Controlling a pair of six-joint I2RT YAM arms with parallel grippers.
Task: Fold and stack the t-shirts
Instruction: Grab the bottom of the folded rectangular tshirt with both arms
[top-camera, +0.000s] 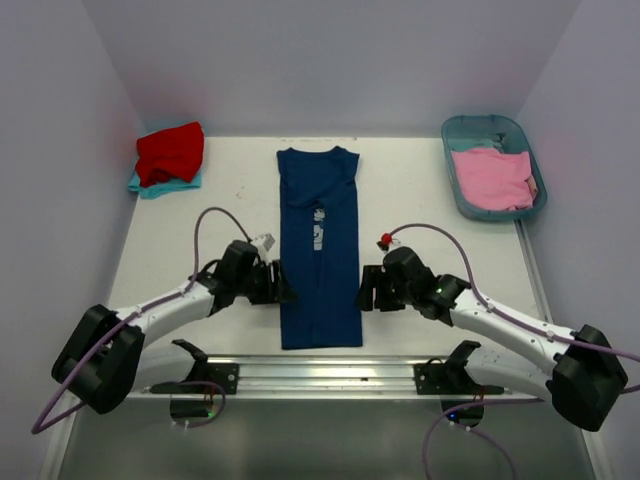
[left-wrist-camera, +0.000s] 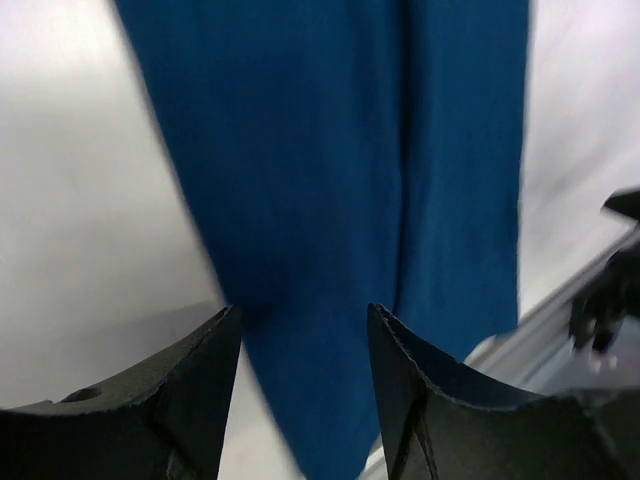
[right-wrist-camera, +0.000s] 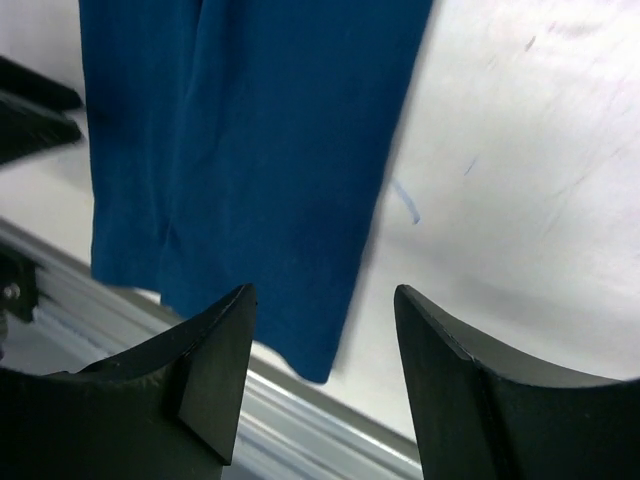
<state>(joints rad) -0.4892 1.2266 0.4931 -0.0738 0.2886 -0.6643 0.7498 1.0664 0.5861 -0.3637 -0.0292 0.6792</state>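
**Left gripper (top-camera: 281, 285) and right gripper (top-camera: 366, 292) open beside navy t-shirt (top-camera: 320, 250)**

Jaws apart, neither holds anything. It lies on the surface (top-camera: 420, 205), a long narrow strip between them. Limp, light cloth; pinching near hem corners looks best. Red t-shirt (top-camera: 172, 152) far left, pink t-shirt (top-camera: 490, 178) far right.

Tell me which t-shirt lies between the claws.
The navy blue t-shirt, a long folded strip mid-table between left claw and right claw. The red t-shirt and teal t-shirt are stacked far left; the pink t-shirt lies in the tub.
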